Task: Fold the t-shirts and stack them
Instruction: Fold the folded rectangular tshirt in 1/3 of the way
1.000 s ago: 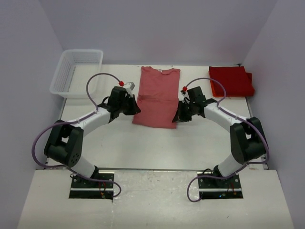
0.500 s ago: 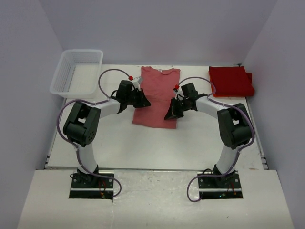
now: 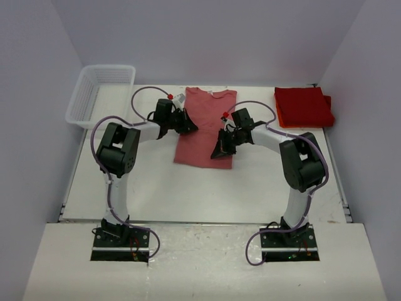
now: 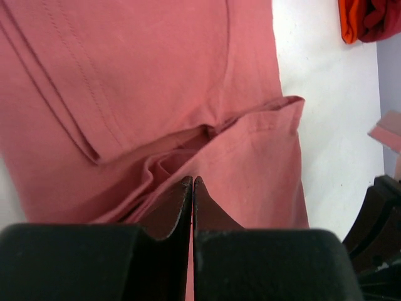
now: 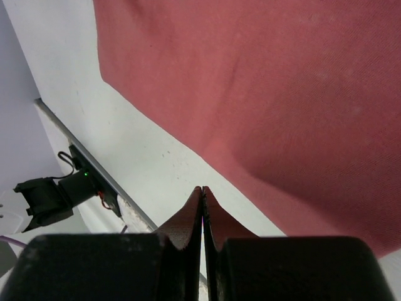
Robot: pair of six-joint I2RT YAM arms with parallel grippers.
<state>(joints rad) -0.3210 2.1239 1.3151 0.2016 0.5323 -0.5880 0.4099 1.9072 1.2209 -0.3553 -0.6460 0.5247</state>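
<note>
On the table (image 3: 188, 188) the spread t-shirt (image 3: 205, 128) lies between the basket (image 3: 80, 100) (far left) and the folded t-shirts (image 3: 304, 106) at right.

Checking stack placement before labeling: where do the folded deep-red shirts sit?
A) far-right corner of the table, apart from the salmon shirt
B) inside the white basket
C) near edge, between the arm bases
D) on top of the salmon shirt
A: in the top view the folded deep-red shirts lie at the table's far right, with bare table between them and the salmon shirt. The white basket stands at the far left.
</note>
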